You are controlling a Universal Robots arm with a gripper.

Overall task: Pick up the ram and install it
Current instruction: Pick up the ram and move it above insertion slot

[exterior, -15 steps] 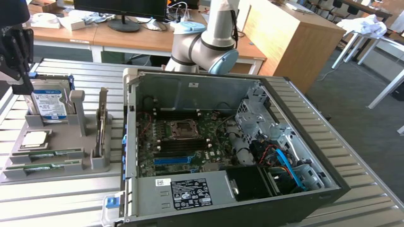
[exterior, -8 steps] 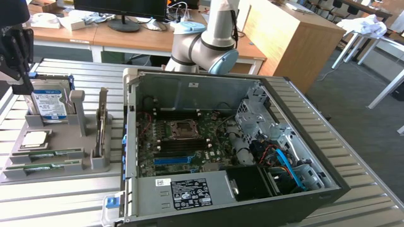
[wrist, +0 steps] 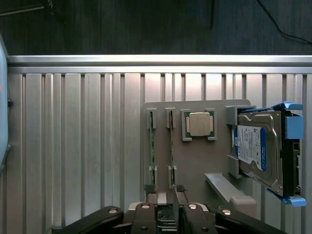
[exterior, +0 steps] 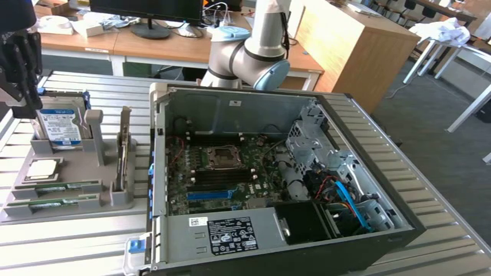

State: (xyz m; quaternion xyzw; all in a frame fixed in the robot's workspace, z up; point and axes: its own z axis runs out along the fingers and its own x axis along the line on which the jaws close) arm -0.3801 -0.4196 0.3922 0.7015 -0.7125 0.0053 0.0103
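Note:
Two green ram sticks (exterior: 57,187) (exterior: 52,203) lie in slots at the near end of a grey holder tray (exterior: 77,213), on the exterior view's left. In the wrist view the same sticks (wrist: 151,146) (wrist: 171,146) stand on edge, side by side. My gripper (exterior: 31,103) hangs dark above the tray's near end, well above the sticks. Its fingers (wrist: 161,201) sit close together in the wrist view, with nothing held between them. The gripper (wrist: 168,195) is part open.
The tray also carries a blue-labelled hard drive (exterior: 60,125) (wrist: 256,151) and a square silver processor (exterior: 42,168) (wrist: 199,124). An open computer case (exterior: 368,253) lies to the exterior view's right, its motherboard (exterior: 222,172) exposed. All rest on a ribbed metal table (exterior: 69,253).

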